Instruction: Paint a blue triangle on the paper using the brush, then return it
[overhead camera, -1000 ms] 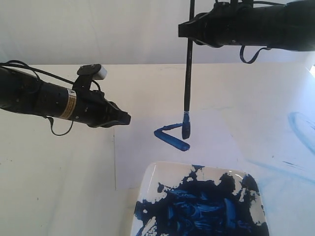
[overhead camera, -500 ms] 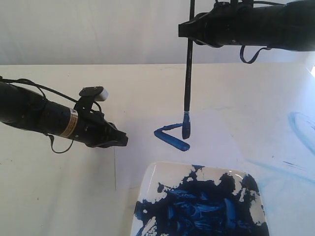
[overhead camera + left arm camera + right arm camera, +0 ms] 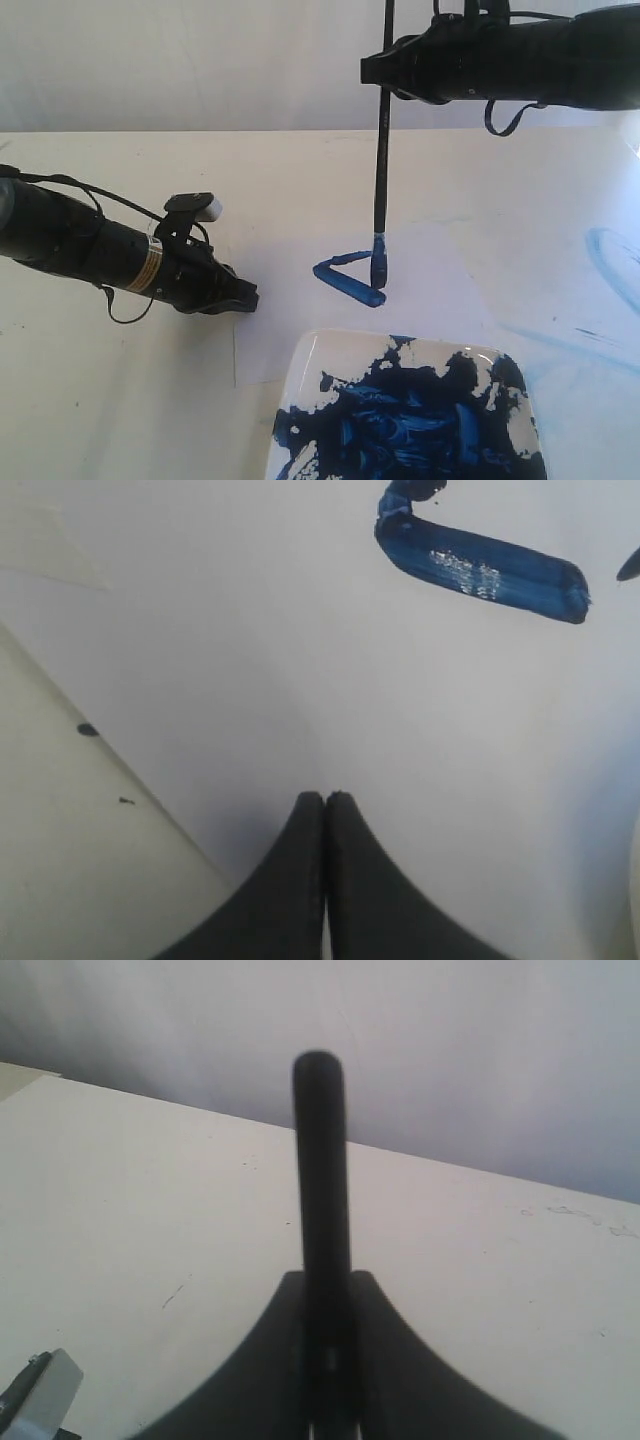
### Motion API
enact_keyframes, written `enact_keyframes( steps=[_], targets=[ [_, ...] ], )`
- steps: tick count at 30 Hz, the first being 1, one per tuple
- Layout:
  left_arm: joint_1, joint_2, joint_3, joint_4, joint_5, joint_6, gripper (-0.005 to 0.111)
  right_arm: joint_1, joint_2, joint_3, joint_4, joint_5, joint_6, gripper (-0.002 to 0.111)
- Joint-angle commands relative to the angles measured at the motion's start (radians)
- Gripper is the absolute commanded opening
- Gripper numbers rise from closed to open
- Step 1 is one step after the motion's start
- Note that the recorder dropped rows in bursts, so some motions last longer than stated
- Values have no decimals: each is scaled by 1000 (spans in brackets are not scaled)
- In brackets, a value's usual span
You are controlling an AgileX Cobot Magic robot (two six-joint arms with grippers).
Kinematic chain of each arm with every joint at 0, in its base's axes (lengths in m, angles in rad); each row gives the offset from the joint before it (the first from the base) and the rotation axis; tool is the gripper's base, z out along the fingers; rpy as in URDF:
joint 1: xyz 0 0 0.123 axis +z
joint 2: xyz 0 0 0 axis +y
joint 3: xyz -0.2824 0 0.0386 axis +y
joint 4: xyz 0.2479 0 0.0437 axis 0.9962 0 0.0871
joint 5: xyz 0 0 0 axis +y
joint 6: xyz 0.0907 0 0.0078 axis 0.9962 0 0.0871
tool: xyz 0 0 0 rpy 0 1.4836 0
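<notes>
At left, the left gripper (image 3: 247, 297), jaws pressed together and empty, sits low at the paper (image 3: 440, 285) near the sheet's left edge, apparently pinning it, though contact is hard to confirm. At centre lies the blue triangle (image 3: 348, 272), wet, with one corner pointing left. The brush (image 3: 380, 150) stands upright with its tip on the triangle's right side, its handle pinched by the right gripper (image 3: 386, 72) above. The closing stroke likely calls for light, even pressure down to the lower corner, then a straight lift clear of the paint dish (image 3: 312, 352).
</notes>
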Motion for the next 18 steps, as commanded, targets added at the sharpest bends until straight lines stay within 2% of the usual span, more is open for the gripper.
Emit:
enact_keyframes(
  steps=[1, 18],
  targets=[
    [-4, -5, 6, 7, 33, 7, 0, -6, 4, -4, 8, -25, -14, 0],
    [-4, -5, 6, 7, 48, 7, 0, -6, 43, -4, 46, -2, -11, 0]
  ],
)
